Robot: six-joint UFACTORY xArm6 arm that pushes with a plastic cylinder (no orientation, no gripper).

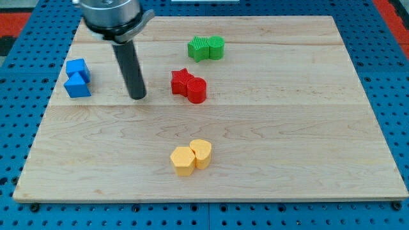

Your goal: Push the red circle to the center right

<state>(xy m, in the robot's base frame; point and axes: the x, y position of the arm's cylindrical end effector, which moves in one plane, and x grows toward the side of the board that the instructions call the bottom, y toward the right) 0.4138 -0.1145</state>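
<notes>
Camera view: my tip (137, 96) stands on the bench (287, 160) toward its left edge; no hand fitted, nothing held. Red circle (197, 90) sits near mid-bench, touching the red star (182, 81), right of the tip. Risk: pushing rightward, the star catches first and drags along or knocks the circle off course.

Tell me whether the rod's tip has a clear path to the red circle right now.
Probably not head-on. My tip stands to the view's left of the red pair, and the red star touches the red circle on that side, so approaching from below looks freer.
</notes>
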